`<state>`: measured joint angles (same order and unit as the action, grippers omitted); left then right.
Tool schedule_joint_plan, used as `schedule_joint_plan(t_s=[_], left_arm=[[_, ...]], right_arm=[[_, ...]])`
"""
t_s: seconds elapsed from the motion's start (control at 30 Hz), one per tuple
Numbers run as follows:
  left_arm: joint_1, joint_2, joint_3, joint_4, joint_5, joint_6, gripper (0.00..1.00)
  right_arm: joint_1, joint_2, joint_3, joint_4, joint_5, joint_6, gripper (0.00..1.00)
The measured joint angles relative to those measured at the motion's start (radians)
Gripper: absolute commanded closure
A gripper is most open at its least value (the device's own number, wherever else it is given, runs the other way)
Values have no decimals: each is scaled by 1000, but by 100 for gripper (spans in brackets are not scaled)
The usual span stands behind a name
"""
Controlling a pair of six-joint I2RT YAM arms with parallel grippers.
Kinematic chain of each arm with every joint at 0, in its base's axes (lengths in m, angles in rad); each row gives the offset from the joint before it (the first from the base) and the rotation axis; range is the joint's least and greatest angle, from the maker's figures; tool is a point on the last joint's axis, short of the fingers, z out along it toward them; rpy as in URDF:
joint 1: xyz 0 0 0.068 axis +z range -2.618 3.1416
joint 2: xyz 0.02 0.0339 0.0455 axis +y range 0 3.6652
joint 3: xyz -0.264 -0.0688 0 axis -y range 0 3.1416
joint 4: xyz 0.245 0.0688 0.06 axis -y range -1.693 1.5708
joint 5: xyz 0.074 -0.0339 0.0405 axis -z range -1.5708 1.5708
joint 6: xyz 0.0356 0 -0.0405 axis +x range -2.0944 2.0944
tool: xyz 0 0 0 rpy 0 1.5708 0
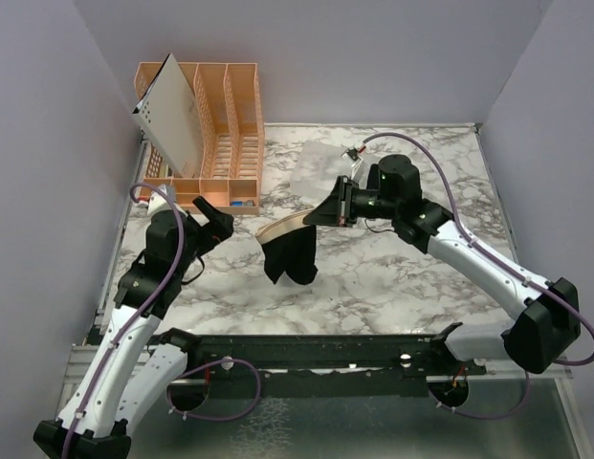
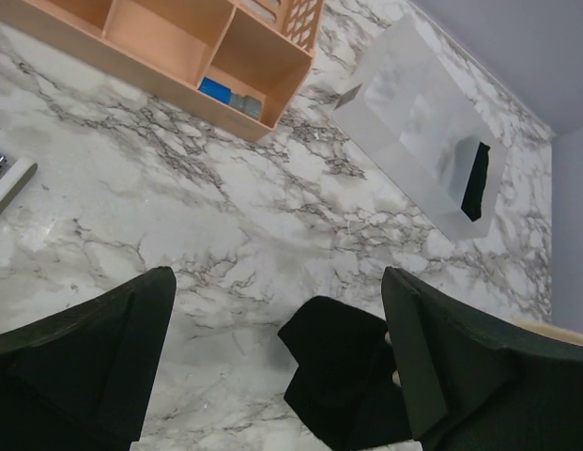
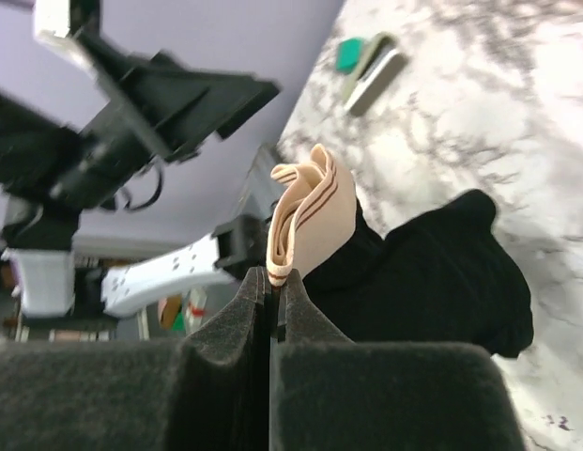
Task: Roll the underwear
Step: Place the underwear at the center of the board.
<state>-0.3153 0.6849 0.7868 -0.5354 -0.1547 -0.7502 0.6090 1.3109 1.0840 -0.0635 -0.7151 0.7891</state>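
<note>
Over the marble table point(image 1: 402, 277), near an orange rack point(image 1: 230, 105), the black underwear point(image 1: 289, 256) hangs lengthwise at centre, tan band up, lower end toward the marble. The right gripper point(image 1: 327, 212) pinches the band; the left gripper point(image 1: 218, 222) stands spread wide nearby.

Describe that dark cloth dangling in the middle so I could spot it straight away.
Start at the marble table and find the right arm's tool near its middle. Pinched in it hangs the underwear: limp black fabric with a tan band on top, unlike the stiff peach organizer at the left.
</note>
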Motion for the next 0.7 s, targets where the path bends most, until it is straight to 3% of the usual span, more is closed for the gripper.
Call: schedule_joint_plan(t_s=[0.17, 0.23, 0.3, 0.5, 0.7], left_arm=[[0, 11, 0, -41, -23, 0, 1], [0, 23, 0, -42, -22, 0, 1], [0, 37, 0, -42, -15, 1, 1], [0, 69, -32, -33, 28, 3, 1], [0, 115, -75, -16, 92, -4, 1]], right_arm=[[-83, 72, 2, -113, 134, -34, 83], [-159, 142, -3, -174, 189, -68, 60], [-230, 214, -5, -258, 266, -109, 43], [-251, 201, 10, -409, 457, -201, 36], [-38, 231, 145, -409, 602, -221, 35]])
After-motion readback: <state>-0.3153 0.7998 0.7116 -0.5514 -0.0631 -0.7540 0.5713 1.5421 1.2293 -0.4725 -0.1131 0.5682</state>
